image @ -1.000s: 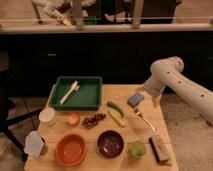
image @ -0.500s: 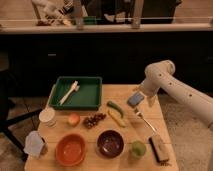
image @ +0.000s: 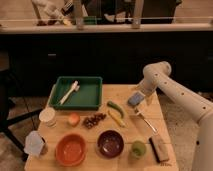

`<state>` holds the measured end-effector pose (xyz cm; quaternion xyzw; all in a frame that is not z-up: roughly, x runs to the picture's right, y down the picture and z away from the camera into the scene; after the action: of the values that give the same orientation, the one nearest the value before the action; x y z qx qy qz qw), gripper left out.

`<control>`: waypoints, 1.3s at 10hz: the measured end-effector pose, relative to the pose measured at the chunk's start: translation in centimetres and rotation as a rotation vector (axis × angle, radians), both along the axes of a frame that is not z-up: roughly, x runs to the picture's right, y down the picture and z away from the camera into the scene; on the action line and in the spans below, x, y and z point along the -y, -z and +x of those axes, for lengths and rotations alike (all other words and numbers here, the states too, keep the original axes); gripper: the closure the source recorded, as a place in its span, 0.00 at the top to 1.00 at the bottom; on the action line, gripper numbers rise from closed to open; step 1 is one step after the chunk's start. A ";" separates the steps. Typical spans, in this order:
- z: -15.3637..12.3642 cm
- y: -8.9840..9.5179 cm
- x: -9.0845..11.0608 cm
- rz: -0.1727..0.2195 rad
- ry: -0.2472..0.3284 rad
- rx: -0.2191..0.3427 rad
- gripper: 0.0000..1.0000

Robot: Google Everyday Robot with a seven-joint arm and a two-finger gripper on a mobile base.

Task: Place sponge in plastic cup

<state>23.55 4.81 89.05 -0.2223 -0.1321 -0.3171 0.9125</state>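
One sponge, one cup: gripper spread wide at the table's far right

From my screen, the left front corner of the table [image: 122, 92] has a pale jug [image: 35, 144] with a white tub [image: 47, 116] just behind it; I cannot see into either. The green tray [image: 89, 96] further back holds only a white utensil [image: 68, 92], lying slantwise. Near the middle a small orange fruit [image: 74, 119] and some grapes [image: 94, 120] lie loose on the wood. In front of them the orange bowl [image: 71, 149] and the dark bowl [image: 110, 143] both look empty. A green vegetable [image: 115, 107] and a banana [image: 117, 118] lie side by side just right of the middle.

The sponge [image: 133, 100] sits toward the far right, beyond the banana. The gripper [image: 141, 98] is close to it, jaws spread wide, gripping nothing as far as I can judge; whether it touches the sponge I cannot tell. The arm [image: 175, 95] reaches in from the right and bends down over that spot, which I read as lining up for the pick. A fork [image: 145, 120] lies between the sponge and the green cup [image: 138, 148], which stands upright at the front edge between the dark bowl and a brown brush [image: 158, 149]. The cup looks empty, so the drop should be simple once I have the sponge.
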 end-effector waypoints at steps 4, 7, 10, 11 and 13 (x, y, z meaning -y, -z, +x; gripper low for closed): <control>0.2 -0.7 0.5 -0.008 0.006 0.011 0.80; 0.2 -0.7 0.5 -0.007 0.006 0.010 0.80; -1.0 -2.6 0.3 -0.020 0.027 0.025 0.80; -1.2 -3.4 0.1 -0.027 0.036 0.023 0.80; -1.1 -4.3 -0.1 -0.030 0.039 0.016 0.80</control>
<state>22.45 4.90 93.30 -0.2359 -0.1399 -0.3348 0.9015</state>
